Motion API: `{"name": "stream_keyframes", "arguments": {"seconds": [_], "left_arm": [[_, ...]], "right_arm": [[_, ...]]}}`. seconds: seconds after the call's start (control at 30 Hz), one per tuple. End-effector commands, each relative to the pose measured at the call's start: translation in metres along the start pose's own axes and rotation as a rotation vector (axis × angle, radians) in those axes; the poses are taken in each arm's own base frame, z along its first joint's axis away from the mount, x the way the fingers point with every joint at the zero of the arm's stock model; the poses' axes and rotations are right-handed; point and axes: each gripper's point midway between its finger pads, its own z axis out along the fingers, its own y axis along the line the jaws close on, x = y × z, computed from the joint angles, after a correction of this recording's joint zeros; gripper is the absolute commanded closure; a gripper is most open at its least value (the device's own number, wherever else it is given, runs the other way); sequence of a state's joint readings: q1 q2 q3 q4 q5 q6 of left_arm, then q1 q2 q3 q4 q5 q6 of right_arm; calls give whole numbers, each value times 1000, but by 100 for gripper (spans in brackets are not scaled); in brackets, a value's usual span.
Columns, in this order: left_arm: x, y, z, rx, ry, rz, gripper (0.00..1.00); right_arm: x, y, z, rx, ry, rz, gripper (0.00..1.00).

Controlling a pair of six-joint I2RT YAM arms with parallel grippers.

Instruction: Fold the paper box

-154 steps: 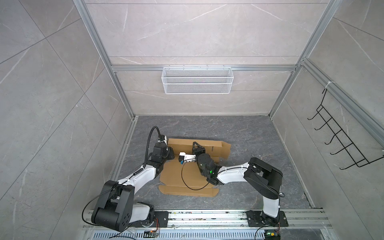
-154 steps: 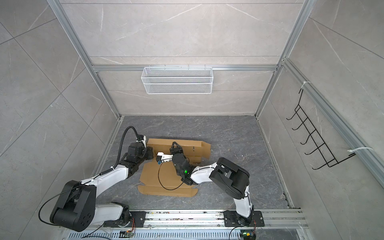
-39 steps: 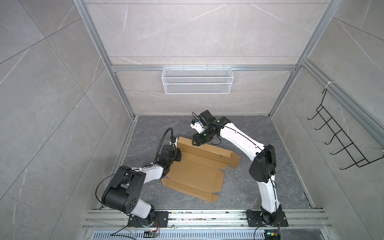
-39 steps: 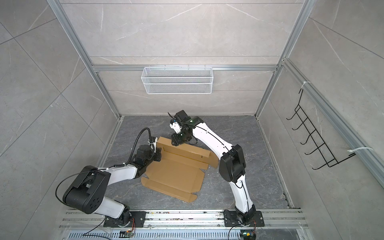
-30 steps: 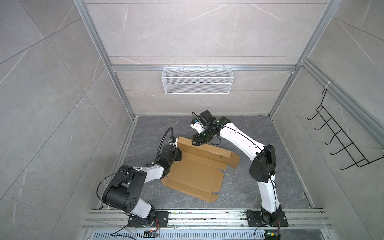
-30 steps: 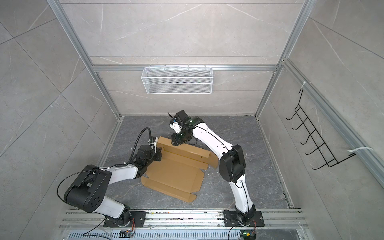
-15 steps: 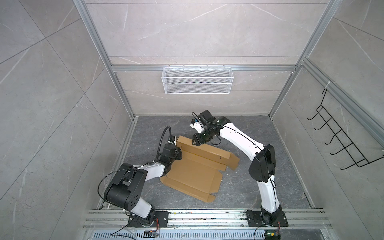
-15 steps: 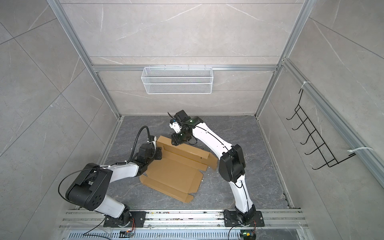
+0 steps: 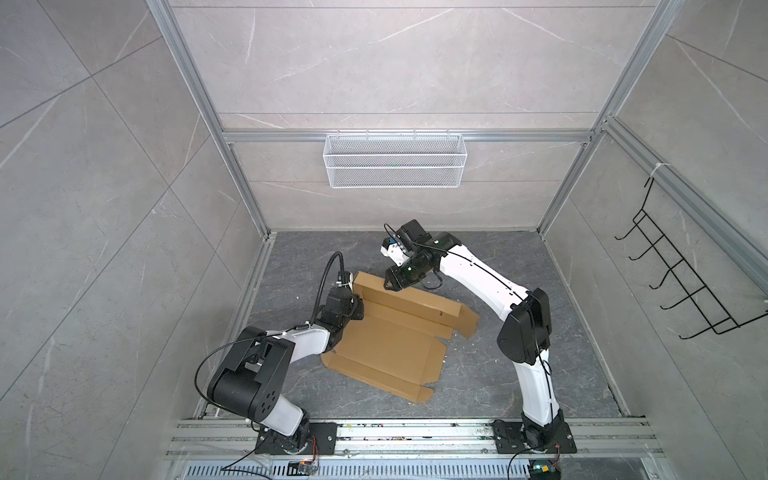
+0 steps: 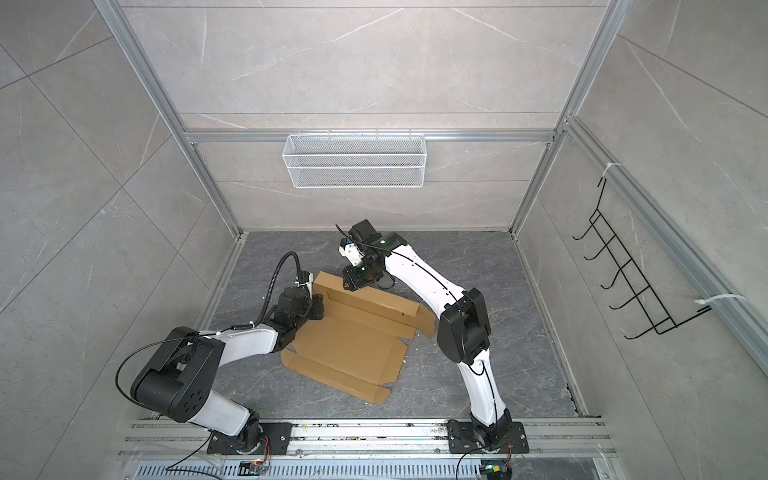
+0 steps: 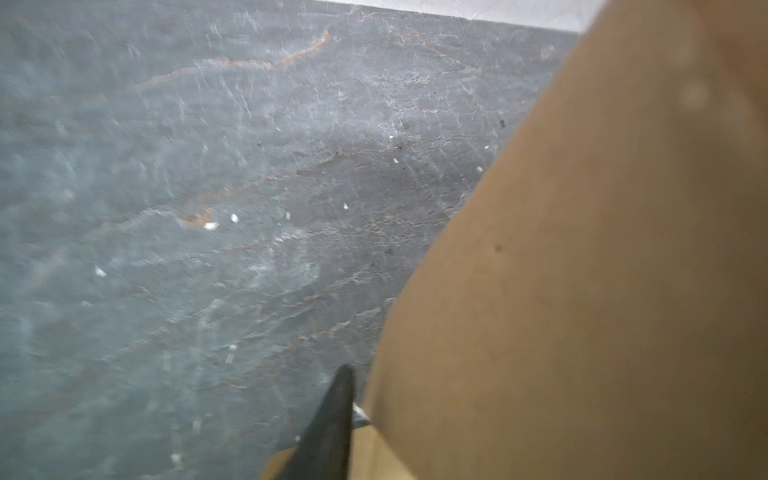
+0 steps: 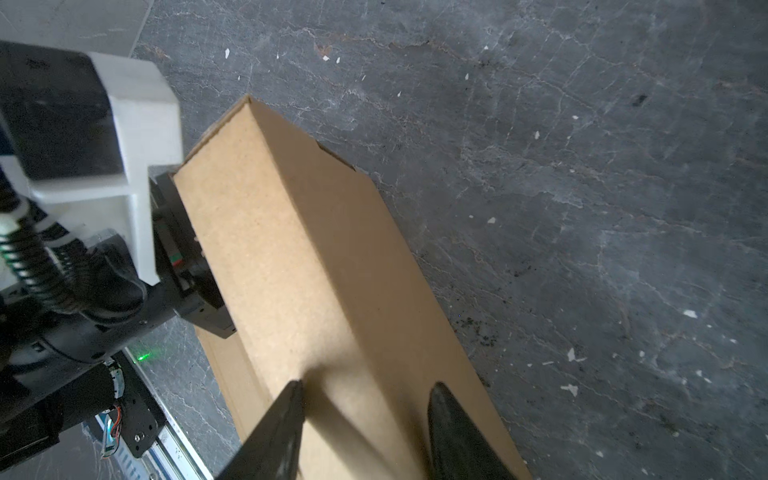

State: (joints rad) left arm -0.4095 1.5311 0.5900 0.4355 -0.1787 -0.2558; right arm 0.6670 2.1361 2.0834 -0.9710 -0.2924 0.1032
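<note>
The paper box (image 9: 390,349) (image 10: 349,345) is a brown cardboard sheet lying flat on the dark floor, with its rear wall (image 12: 291,249) folded up. My right gripper (image 9: 392,284) (image 12: 365,392) reaches down onto that wall near its left end. Its fingers (image 12: 286,415) are apart, one on each side of the wall's ridge, not closed on it. My left gripper (image 9: 355,309) sits at the wall's left end. In the left wrist view only one black finger (image 11: 338,399) shows beside a cardboard flap (image 11: 582,291). The flap hides the other finger.
A white wire basket (image 9: 395,166) hangs on the back wall, and a black hook rack (image 9: 685,282) on the right wall. An aluminium rail (image 9: 395,434) carrying both arm bases runs along the front. Small white crumbs (image 12: 571,353) lie on the floor.
The flat near part of the box has slid slightly to the left. Both arms stay almost where they were.
</note>
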Motion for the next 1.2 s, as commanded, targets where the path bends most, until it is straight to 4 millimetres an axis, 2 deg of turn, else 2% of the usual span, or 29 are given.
{"name": "stream_keyframes", "arguments": {"seconds": [0.0,0.33,0.53,0.83,1.17], "left_arm": [[2,15,-10,-71,19,39,60],[-32,9,-10,-66,-42,94,59],[-51,3,-8,-51,-80,112,64],[-40,1,4,-35,-47,124,85],[-40,-2,0,-10,-59,132,91]], "right_arm": [[17,-12,12,28,81,13,50],[18,-11,13,23,86,10,51],[19,-12,13,24,89,8,52],[17,-10,10,20,83,6,52],[10,-8,1,-3,64,4,52]]}}
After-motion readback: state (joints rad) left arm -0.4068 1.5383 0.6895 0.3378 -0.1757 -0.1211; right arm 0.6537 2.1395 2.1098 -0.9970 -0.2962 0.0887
